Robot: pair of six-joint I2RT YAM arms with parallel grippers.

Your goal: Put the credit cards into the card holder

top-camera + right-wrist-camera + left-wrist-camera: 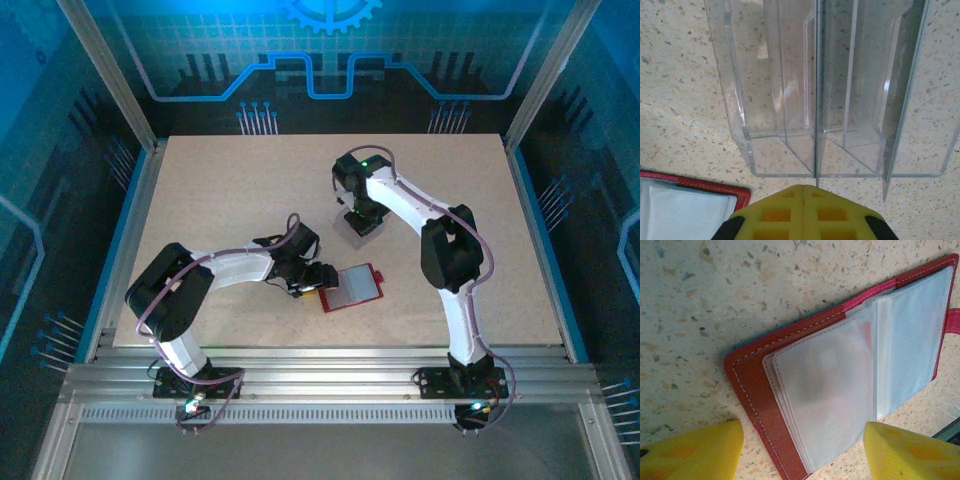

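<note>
The card holder (355, 287), a red wallet, lies open on the table with its pale pockets (830, 380) facing up. My left gripper (316, 279) is at its left edge, open. Its yellow fingers (690, 450) stand apart on either side of the wallet's near corner and grip nothing. My right gripper (360, 216) hangs over the clear plastic box (740, 125). Its fingers (785, 210) are shut together. A clear divider (816, 100), seen edge-on as a thin dark line, stands in the box and ends just right of the seam between the fingertips. The wallet's corner (715, 189) shows at the lower left.
Another thin dark-edged sheet (905, 100) leans in the box's right compartment. The box (364, 233) stands just behind the wallet near the table's middle. Aluminium posts and blue walls frame the table's edges.
</note>
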